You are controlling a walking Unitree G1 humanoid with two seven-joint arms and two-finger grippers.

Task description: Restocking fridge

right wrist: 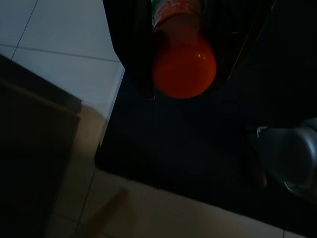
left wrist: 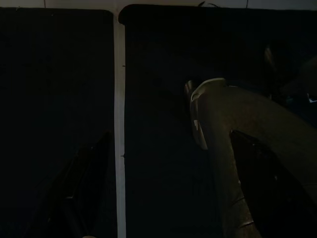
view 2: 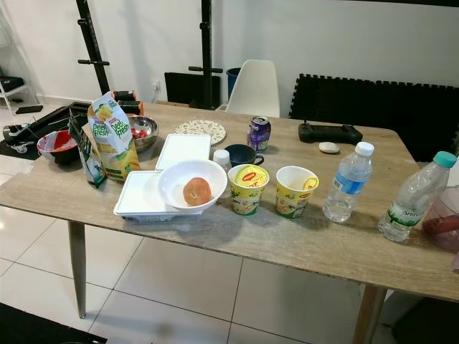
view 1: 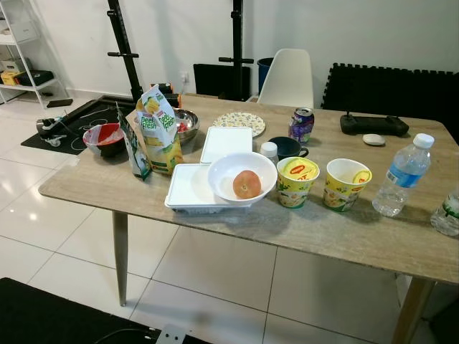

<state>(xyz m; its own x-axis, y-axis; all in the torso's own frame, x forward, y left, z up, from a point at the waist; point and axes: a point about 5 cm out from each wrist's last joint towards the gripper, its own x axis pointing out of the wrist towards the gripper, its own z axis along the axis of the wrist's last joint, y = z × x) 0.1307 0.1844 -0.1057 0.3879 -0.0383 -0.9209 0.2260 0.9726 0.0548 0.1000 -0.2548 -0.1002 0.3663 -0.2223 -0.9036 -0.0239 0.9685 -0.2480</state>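
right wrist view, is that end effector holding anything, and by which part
Yes: the right end effector grips an orange-red bottle with a rounded end, its black fingers on either side of the body just above that end.

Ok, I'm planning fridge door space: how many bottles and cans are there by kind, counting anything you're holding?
Water bottles: 2
Soda can: 1
Small white-capped bottle: 1
Orange-capped bottle, held in the right gripper: 1
Total: 5

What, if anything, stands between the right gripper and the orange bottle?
Nothing visible does: the orange bottle sits between the fingers of the right gripper, held above a dark mat and pale floor tiles.
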